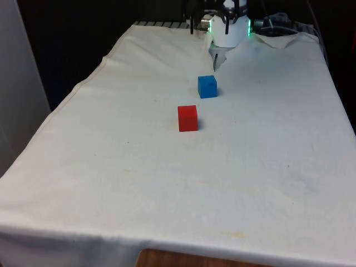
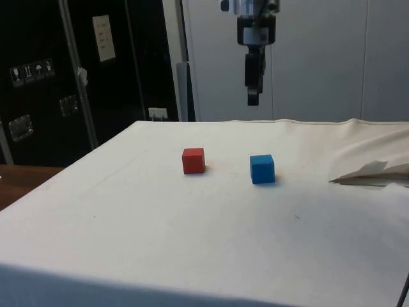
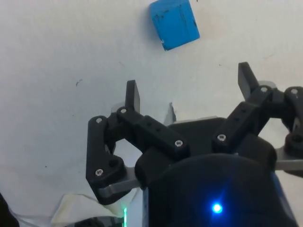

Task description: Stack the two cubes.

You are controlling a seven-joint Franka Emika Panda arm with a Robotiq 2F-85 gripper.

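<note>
On white cloth point(image 1: 167, 183), mid-table: red cube point(image 1: 187, 118) and blue cube point(image 1: 207, 87), both flat on the cloth, apart from each other, not stacked. Front view: blue cube sits farther back and slightly toward the front view's right of red; clear gap betw. them. Side view: red cube point(image 2: 193, 160) to the left, blue cube point(image 2: 262, 169) to the right, both upright, faces roughly square to table edge.

Gripper point(image 2: 254, 96) hangs high above table, pointing down, well clear of both cubes; in side view it sits above the gap betw. them, nearer the blue one. Wrist view: gripper point(image 3: 189, 90) fingers spread wide, nothing betw. them; one fingertip point(image 3: 133, 94) seen against bare cloth. Blue cube point(image 3: 174, 23) lies beyond the fingertips, not touching, tilted rel. to finger line.

Cloth rumpled/folded up at the robot end point(image 1: 278, 39); fold also seen in side view point(image 2: 370, 171).
</note>
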